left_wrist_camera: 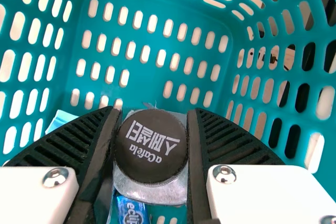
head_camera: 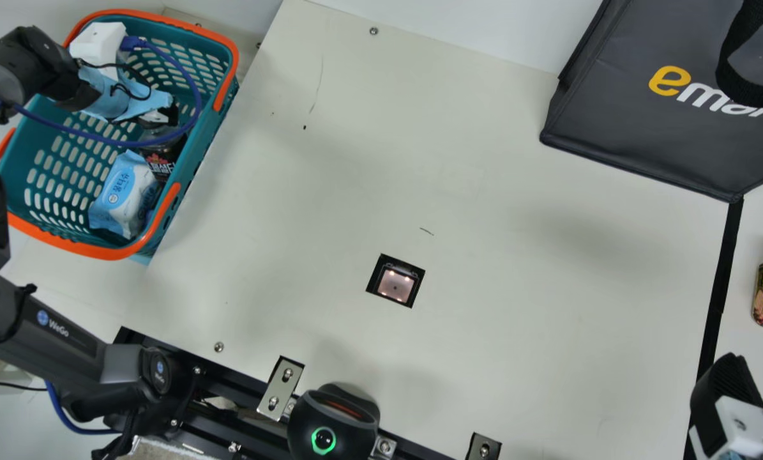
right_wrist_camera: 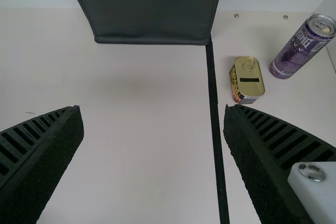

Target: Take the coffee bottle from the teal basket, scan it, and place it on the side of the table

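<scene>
My left gripper (head_camera: 169, 116) is down inside the teal basket (head_camera: 108, 250), at the top of the dark coffee bottle (head_camera: 163, 163). In the left wrist view, the black cap of the coffee bottle (left_wrist_camera: 151, 146) is held between both fingers of my left gripper (left_wrist_camera: 151, 142), shut on it; the bottle's lower body is mostly hidden under the cap. A square scanner window (head_camera: 395, 285) is set into the table (head_camera: 470, 172). At the lower right of the main view is my right gripper (head_camera: 729, 383). The right wrist view has my right gripper (right_wrist_camera: 153, 129) wide open, nothing between its fingers.
A wipes pack (head_camera: 123, 195) lies beside the bottle in the basket. A black bag (head_camera: 636, 128) stands at the far right. Past the black strip are a yellow-topped can (right_wrist_camera: 248, 80) and a purple can (right_wrist_camera: 300, 50). A black round device (head_camera: 333, 425) sits at the near edge.
</scene>
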Motion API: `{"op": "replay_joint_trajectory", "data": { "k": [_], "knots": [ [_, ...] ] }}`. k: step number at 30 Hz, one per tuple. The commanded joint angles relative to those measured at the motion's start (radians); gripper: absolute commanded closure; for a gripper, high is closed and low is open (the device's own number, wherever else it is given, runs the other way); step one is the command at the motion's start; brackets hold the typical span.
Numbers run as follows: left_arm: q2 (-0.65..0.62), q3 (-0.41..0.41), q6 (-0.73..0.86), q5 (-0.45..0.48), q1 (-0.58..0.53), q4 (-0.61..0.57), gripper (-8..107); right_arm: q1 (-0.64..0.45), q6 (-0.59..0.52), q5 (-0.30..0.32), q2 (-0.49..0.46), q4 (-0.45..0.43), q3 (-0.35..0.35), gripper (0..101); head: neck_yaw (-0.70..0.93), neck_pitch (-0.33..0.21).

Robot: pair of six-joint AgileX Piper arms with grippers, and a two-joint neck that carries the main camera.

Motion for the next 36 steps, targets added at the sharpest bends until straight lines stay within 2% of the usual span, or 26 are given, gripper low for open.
{"op": "replay_joint_trajectory", "data": {
  "k": [1, 24, 36],
  "knots": [
    [-0.004, -0.002, -0.001, 0.007, 0.001, 0.002, 107, 0.000, 0.000, 0.000, 0.000, 0.000, 0.000, 6, 0.002, -0.029],
    [-0.041, -0.005, -0.014, 0.053, 0.013, 0.017, 107, 0.000, 0.000, 0.000, 0.000, 0.000, 0.000, 6, 0.002, -0.029],
    [-0.153, -0.058, 0.013, 0.130, 0.046, -0.013, 107, 0.000, 0.000, 0.000, 0.000, 0.000, 0.000, 6, 0.002, -0.029]
  ]
}}
